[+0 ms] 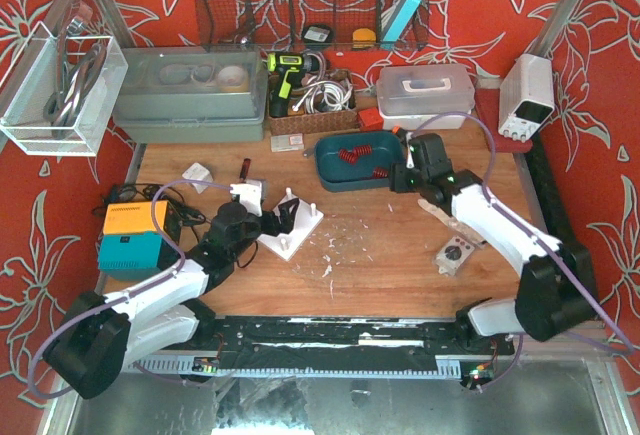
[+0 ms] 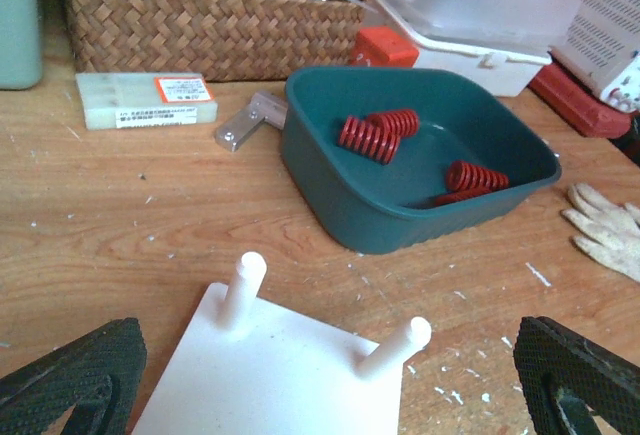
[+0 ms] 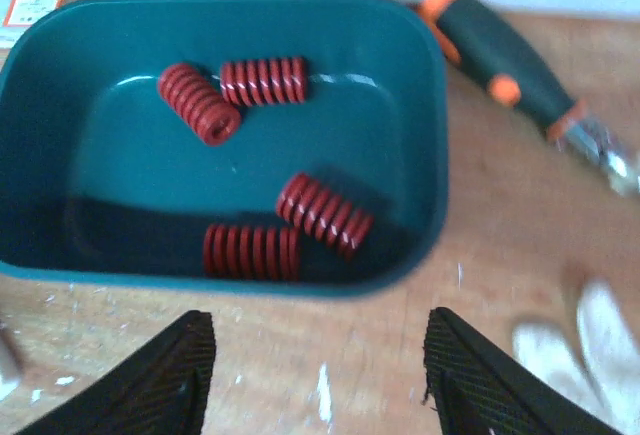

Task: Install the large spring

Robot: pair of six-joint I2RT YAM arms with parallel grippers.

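task at the start, by my reading: no spring sits on the white square base plate [image 2: 290, 385], and its upright white pegs [image 2: 243, 285] are bare. all four red coil springs [image 3: 323, 215] lie loose on their sides in the dark teal plastic tray [image 3: 432, 105], two near the far wall touching at one end, two near the near wall close together. which one counts as the large spring i cannot tell; they look much alike. right gripper [image 3: 320, 375] hangs over the table just beside the tray's near rim, fingers apart with nothing between them, no spring touched. left gripper [image 2: 325, 385] is spread wide and empty, one finger on either side of the base plate, not touching it. left to do: pick a spring, carry it across, seat it over a peg. other containers: woven straw basket [image 2: 200, 25] behind the tray holds white cables; clear lidded plastic box [image 2: 470, 5] at the tray's far right, contents not readable.
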